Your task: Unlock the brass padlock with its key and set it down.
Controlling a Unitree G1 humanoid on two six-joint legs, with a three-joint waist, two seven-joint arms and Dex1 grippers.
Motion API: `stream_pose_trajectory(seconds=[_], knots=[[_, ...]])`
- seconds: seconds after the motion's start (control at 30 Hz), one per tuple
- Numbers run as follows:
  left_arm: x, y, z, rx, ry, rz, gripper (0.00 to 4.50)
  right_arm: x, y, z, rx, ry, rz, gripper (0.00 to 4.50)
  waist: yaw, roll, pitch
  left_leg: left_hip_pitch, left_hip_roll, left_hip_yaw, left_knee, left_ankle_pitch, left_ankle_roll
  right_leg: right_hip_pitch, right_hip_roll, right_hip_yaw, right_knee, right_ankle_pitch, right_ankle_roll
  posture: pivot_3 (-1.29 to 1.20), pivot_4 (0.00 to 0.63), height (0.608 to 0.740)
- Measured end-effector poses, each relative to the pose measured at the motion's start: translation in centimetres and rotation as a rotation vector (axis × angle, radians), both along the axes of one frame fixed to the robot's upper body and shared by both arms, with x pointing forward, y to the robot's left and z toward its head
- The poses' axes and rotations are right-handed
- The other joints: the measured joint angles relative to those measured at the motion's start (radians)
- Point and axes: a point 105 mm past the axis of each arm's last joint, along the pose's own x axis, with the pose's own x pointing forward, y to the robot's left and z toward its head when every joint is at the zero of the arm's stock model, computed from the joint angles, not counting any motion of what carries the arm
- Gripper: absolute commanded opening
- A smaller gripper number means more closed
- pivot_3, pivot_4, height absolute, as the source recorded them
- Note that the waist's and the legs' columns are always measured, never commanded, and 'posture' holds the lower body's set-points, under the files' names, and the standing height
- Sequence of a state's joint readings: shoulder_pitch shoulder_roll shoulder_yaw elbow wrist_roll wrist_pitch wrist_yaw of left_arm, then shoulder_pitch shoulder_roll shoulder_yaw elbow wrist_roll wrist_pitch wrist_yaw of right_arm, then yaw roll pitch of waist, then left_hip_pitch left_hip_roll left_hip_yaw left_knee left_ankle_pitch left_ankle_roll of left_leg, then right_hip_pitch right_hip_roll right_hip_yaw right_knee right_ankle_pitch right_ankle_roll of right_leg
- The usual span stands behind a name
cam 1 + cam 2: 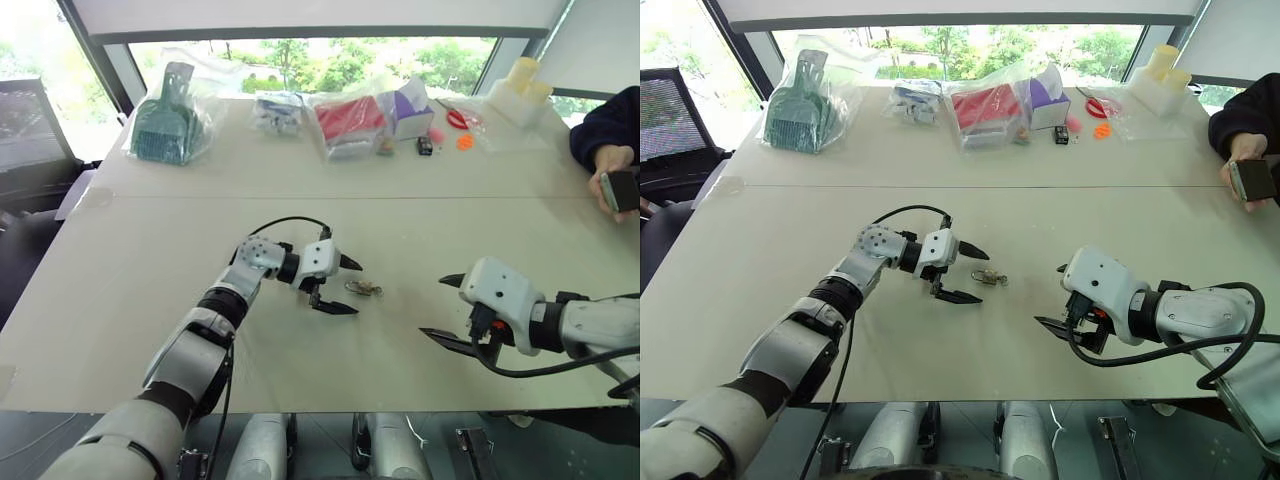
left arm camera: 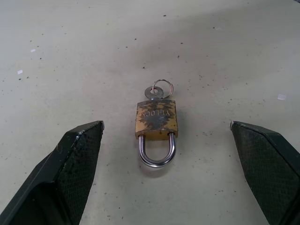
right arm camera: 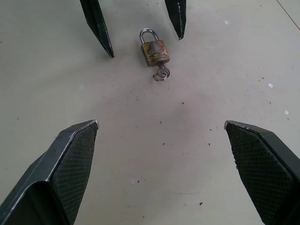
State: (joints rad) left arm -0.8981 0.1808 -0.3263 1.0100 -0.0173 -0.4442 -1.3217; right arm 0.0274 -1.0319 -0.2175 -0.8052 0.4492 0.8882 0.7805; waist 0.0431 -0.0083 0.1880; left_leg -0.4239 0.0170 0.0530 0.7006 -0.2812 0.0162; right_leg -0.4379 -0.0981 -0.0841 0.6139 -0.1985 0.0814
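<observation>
I am holding my left gripper (image 1: pixel 345 285) wide open just beside the brass padlock (image 2: pixel 156 123), touching nothing. The padlock is lying flat mid-tabletop (image 1: pixel 150 230), well clear of every edge, the key (image 2: pixel 153 93) in its base. My right gripper (image 1: pixel 441 307) is gaping empty, nearer the right edge.

— Where's the brass padlock (image 2: pixel 156 119) sitting?

— Flat on the pale tabletop, near the middle, nothing touching it. The yellowish body is worn and blotched dark, with stamped lettering on its face.

— And the shackle?

— A thin silvery loop; both legs seem to sit in the body.

— The key (image 2: pixel 153 93)?

— Stuck in the opposite end, small and silvery-grey, with a thin ring through its head.
</observation>
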Motion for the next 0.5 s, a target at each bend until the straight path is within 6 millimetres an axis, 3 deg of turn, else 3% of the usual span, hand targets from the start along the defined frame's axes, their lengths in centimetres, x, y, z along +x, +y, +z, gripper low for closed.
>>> stream_pose_trajectory(seconds=[0.13,0.23,0.43,0.5], knots=[[0.2,-0.3,0.0,-0.003,0.004,0.008,4.49,0.1,0.1,0.0,-0.001,-0.005,0.0,4.5,0.0,0.0,0.0,0.0,0.0,0.0,0.0,0.0,0.0,0.001,0.0,0.0,0.0,0.0,0.0,0.0,0.15,0.74],[0.1,-0.5,-0.1,-0.007,0.005,0.009,3.58,0.1,0.1,0.1,-0.001,-0.01,0.002,4.5,0.0,0.0,0.0,0.001,0.0,0.0,0.0,0.0,0.0,0.001,0.0,0.0,0.0,0.0,0.0,0.0,0.15,0.74],[-0.1,-1.1,-0.5,-0.002,0.016,0.002,0.73,0.3,0.5,0.3,-0.001,-0.025,0.023,4.5,0.0,0.0,0.0,0.004,0.0,-0.001,0.0,0.0,0.0,0.004,0.0,0.0,0.0,-0.001,-0.002,0.0,0.15,0.74],[-0.1,-1.1,-0.5,-0.002,0.017,0.003,0.74,0.3,0.7,0.1,-0.002,-0.019,0.034,4.5,-0.001,0.0,0.0,0.004,0.0,-0.001,0.0,0.0,0.0,0.004,0.0,0.0,0.0,-0.001,-0.002,0.0,0.15,0.74]])
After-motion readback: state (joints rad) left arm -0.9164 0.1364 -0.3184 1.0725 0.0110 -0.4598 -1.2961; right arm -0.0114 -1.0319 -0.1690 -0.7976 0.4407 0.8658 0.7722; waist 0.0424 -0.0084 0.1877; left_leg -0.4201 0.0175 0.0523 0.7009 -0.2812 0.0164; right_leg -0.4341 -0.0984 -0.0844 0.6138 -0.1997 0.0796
